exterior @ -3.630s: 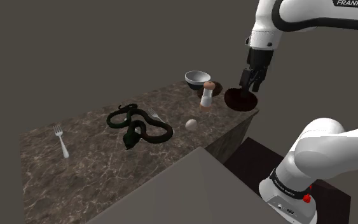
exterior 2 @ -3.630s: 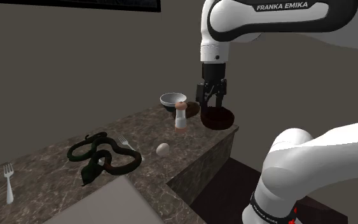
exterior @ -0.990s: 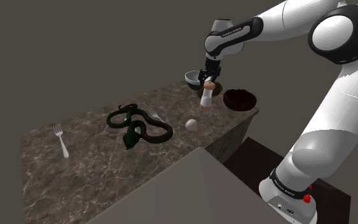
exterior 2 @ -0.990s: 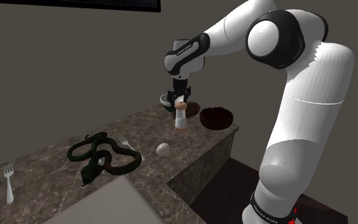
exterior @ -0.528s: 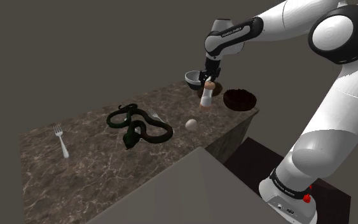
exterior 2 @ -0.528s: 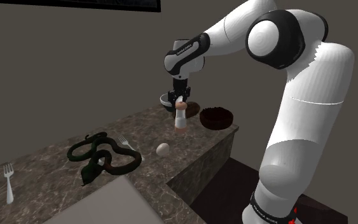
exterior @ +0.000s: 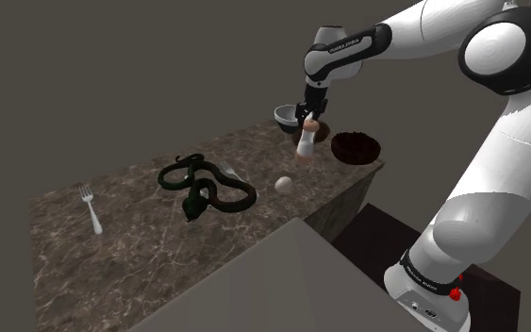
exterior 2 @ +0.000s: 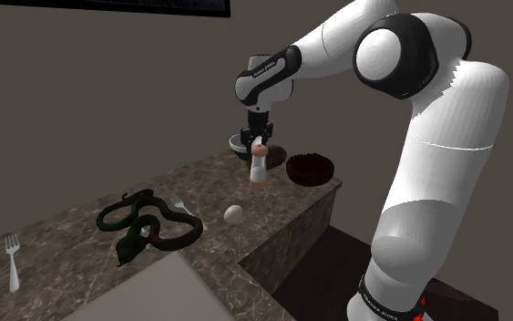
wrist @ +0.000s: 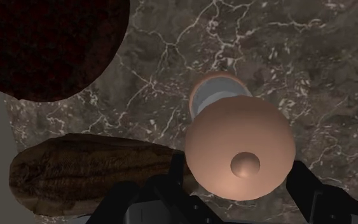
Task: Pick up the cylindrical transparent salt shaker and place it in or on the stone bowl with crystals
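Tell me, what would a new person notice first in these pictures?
The big white arm arches over the marble counter, its gripper at the cap of the salt shaker near the far end. Then the dark green snake coiled in the counter's middle draws the eye, with a dark bowl at the corner beside the shaker.

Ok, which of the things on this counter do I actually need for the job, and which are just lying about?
For the job:
salt shaker, with the gripper at its cap
dark bowl, the place to put it

Just lying about:
snake
egg
fork by the snake
lone fork
pale bowl
long brown lump
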Available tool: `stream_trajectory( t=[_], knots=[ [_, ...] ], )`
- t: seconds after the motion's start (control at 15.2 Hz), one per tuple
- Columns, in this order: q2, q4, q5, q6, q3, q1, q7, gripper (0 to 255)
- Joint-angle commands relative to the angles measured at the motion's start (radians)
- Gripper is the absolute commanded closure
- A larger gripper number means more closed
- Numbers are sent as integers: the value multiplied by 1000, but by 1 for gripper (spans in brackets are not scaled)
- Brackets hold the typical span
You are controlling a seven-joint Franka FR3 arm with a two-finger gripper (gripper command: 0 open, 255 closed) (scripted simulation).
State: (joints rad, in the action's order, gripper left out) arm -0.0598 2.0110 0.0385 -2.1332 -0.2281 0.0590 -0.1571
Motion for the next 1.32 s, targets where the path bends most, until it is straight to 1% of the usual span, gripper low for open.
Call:
stream_trajectory(
  t=[0.0,1.25],
  knots=[
    [8,-15,-3,23,0,0,2,255],
    [53,-220,-17,271,0,-2,15,255]
  ],
)
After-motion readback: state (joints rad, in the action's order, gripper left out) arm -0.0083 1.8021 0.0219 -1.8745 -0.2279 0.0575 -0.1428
